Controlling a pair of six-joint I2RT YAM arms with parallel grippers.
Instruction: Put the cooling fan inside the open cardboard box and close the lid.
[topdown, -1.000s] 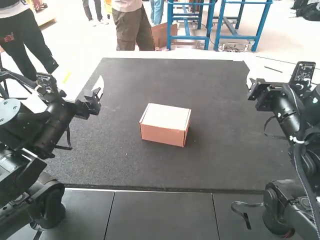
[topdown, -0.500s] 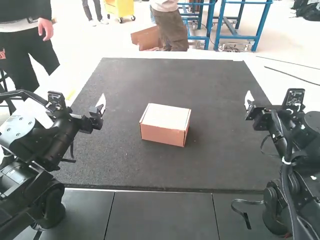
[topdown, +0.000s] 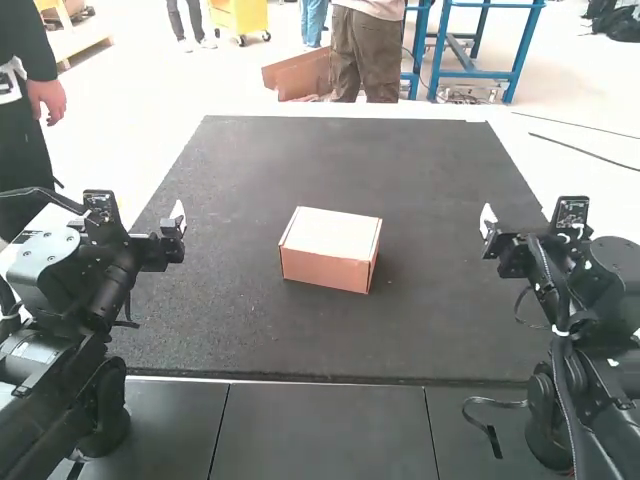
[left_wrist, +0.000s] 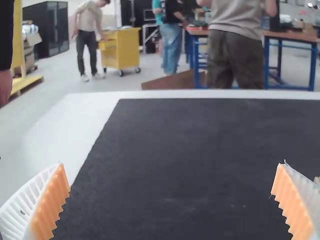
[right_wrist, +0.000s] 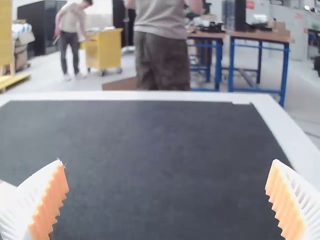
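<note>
Left jaws and right jaws are both gaping wide and holding nothing, one pair hanging over each side of the desk (topdown: 522, 126).
The cardboard box (topdown: 330, 248) is sitting in the middle of the black mat (topdown: 420, 180), well apart from both pairs, with its lid lying flat and shut. The cooling fan is presumably resting inside. Judging the job near done, the arms are best keeping clear, at most pressing the lid flush. No writing on the box is reading clearly.

The box (topdown: 330, 249) is plain brown cardboard, matt and smooth-faced; the mat (topdown: 400, 180) on the counter (topdown: 520, 125) is black, matt, finely grained; the counter's bare rim looks smooth and white; the left arm's fingers (left_wrist: 20, 212) are ribbed white plastic with matt orange toothed pads (left_wrist: 50, 202).
</note>
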